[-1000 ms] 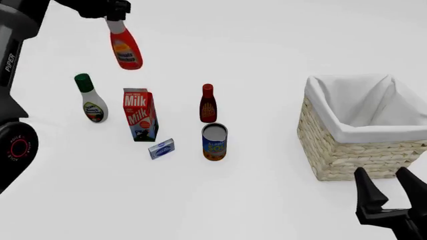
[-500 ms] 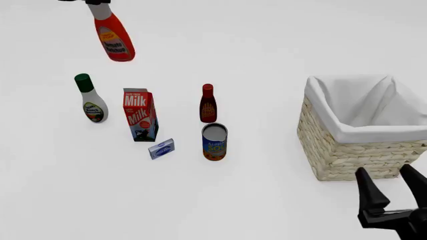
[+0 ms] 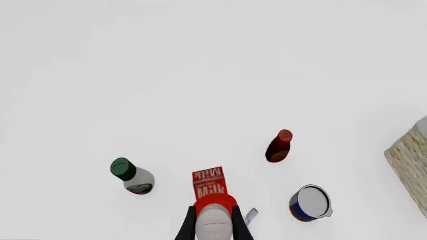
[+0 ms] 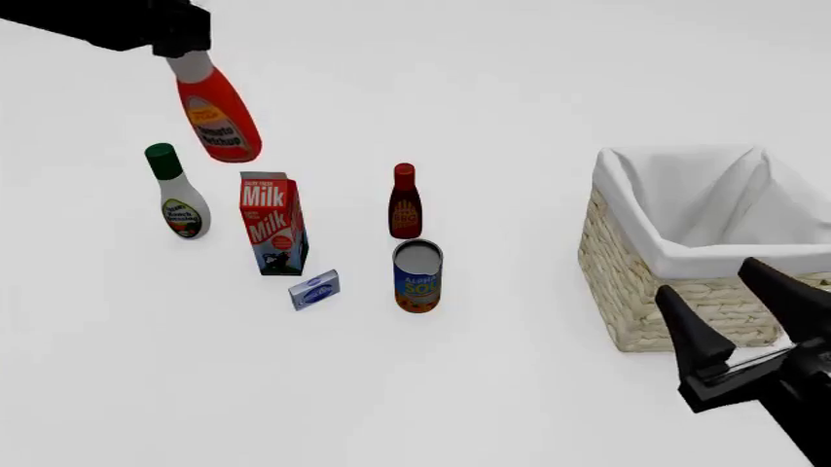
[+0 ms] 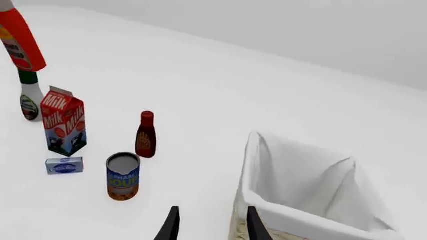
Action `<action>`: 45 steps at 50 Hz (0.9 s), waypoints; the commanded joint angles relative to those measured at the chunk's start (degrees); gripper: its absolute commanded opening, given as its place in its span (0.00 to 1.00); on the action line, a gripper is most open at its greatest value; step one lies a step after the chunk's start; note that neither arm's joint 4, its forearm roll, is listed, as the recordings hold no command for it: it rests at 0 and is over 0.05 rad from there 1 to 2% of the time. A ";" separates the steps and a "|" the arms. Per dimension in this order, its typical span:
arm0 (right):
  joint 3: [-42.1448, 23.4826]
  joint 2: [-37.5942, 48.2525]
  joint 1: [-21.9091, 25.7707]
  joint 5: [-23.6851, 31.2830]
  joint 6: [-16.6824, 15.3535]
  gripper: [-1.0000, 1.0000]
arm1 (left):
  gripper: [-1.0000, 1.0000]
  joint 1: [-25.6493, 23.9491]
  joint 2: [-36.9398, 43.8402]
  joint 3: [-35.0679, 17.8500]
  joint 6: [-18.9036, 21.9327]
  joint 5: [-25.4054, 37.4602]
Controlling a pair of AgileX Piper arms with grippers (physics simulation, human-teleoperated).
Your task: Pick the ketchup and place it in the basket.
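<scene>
We are gripping the ketchup (image 4: pixel 217 115) in our left gripper (image 4: pixel 182 44), the fingers pinching its white neck just under the cap, so the bottle is hanging in the air clear of the table (image 4: pixel 429 389). In the left wrist view the two dark fingers (image 3: pixel 189 227) are pressing on either side of the bottle's white neck, and we are looking straight down its length. The long axis is running from the gripper downward, tilting a little so the base leans toward the right side of the front view.

From this grip the basket (image 4: pixel 675 302) is lying well off to the right and nearer to us, with the milk carton (image 4: pixel 271 224), the small dark bottle (image 4: pixel 404 202) and the can (image 4: pixel 417 276) standing on the table between. We are judging that the coming move is a long sideways carry over those things, and the bottle is hanging high enough to pass above them.

Our right gripper (image 4: pixel 742 313) is hovering with its fingers spread and nothing between them, just in front of the basket, far closer to it than the left one is.

The ketchup is showing as a bright red-orange squeeze bottle with a white neck and a yellowish label facing the front camera.
</scene>
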 commanded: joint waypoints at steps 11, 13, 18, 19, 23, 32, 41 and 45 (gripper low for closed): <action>-10.76 8.21 18.53 2.19 2.50 1.00 | 0.00 -3.13 -7.54 13.28 0.92 -3.77; -11.12 8.88 19.12 2.15 3.55 1.00 | 0.00 -3.45 -7.73 13.31 0.92 -3.74; -12.50 10.01 22.61 1.72 7.15 1.00 | 0.00 -3.59 -8.32 14.65 0.89 -4.27; -13.18 10.55 23.09 1.81 6.95 1.00 | 0.00 -3.85 -8.52 15.07 0.97 -4.35; -14.64 11.83 24.60 1.58 5.95 1.00 | 0.00 -4.58 -8.85 15.67 1.37 -4.24; -16.77 16.13 27.86 0.73 4.63 1.00 | 0.00 -6.45 -9.97 17.56 2.03 -4.38; -19.39 20.03 31.10 0.61 4.57 1.00 | 0.00 -7.60 -10.55 19.37 1.69 -4.88; -19.64 21.48 31.99 -0.16 4.68 1.00 | 0.00 -8.00 -10.80 19.83 1.71 -5.06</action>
